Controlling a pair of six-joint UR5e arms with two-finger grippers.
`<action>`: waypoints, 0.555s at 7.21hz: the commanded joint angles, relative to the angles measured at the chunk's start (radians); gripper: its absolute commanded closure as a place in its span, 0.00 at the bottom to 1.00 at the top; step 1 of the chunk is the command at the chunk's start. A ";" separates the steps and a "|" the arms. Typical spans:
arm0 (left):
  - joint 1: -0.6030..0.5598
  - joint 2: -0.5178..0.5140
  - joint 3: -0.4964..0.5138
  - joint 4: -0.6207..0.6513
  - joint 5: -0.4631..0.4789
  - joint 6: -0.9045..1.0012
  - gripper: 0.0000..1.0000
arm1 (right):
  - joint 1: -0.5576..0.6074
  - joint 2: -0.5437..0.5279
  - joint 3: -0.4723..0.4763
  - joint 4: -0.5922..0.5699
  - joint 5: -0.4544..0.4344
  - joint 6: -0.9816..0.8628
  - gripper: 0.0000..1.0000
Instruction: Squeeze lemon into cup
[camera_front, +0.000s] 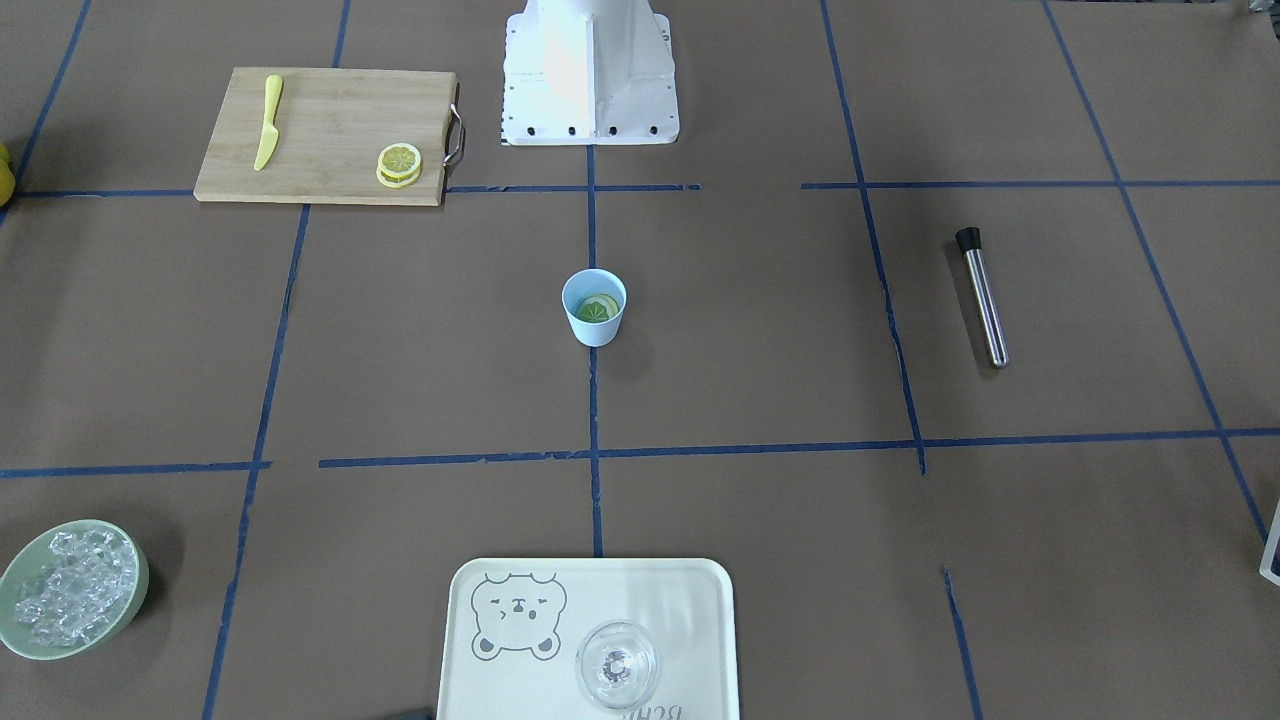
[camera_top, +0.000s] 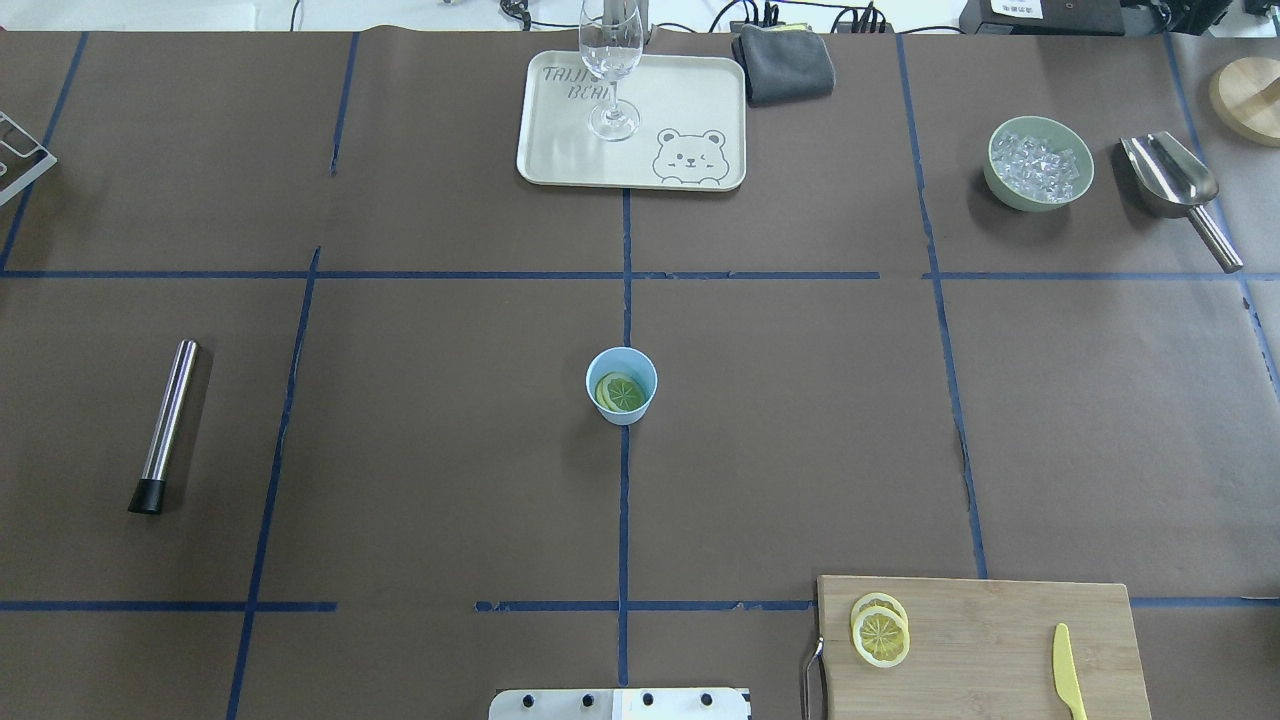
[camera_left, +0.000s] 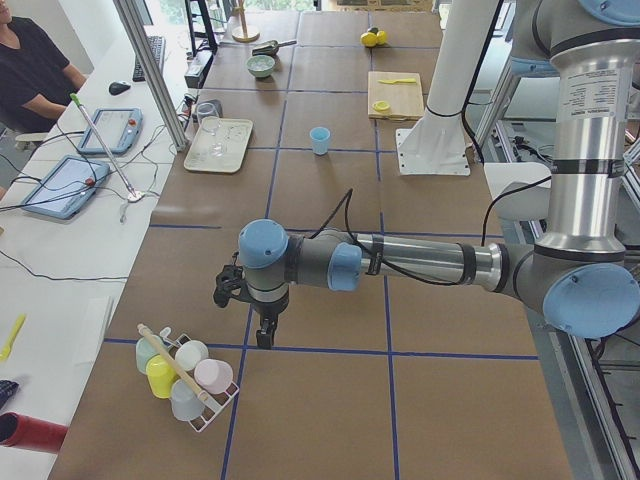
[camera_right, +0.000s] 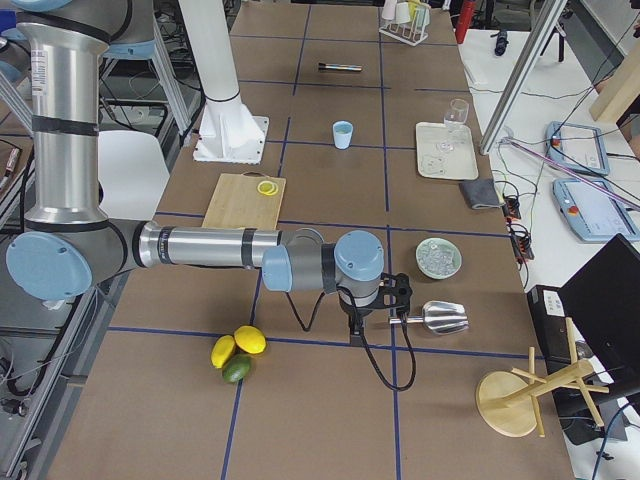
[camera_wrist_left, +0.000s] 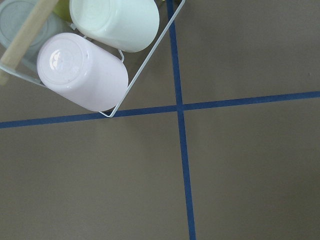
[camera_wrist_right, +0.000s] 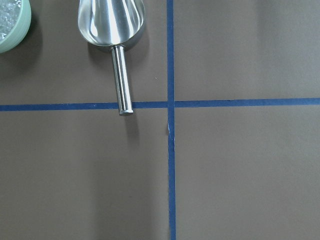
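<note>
The light-blue cup (camera_top: 621, 385) stands upright at the table's middle, also in the front view (camera_front: 594, 307). A round slice with a greenish middle (camera_top: 620, 392) lies inside it. Two lemon slices (camera_top: 880, 630) lie stacked on the wooden cutting board (camera_top: 990, 650). Both arms are far from the cup, off the two table views. The left gripper (camera_left: 262, 335) hangs near a rack of cups at the table's end. The right gripper (camera_right: 353, 328) hangs near a metal scoop. I cannot tell whether either is open or shut. No fingers show in the wrist views.
A yellow knife (camera_top: 1067, 670) lies on the board. A steel muddler (camera_top: 166, 425) lies at the left. A tray (camera_top: 560, 150) holds a wine glass (camera_top: 611, 60). A green bowl of ice (camera_top: 1038, 163) and a scoop (camera_top: 1175, 185) are far right. A cup rack (camera_wrist_left: 95, 55) is under the left wrist.
</note>
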 joint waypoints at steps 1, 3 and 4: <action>0.000 -0.002 -0.002 0.000 0.000 -0.002 0.00 | 0.000 0.000 0.000 0.000 -0.003 -0.001 0.00; 0.000 -0.002 -0.002 0.000 0.000 -0.002 0.00 | 0.000 0.000 -0.003 0.002 -0.005 -0.002 0.00; 0.000 -0.002 -0.003 0.000 0.000 -0.002 0.00 | -0.001 0.000 -0.005 0.002 -0.005 -0.001 0.00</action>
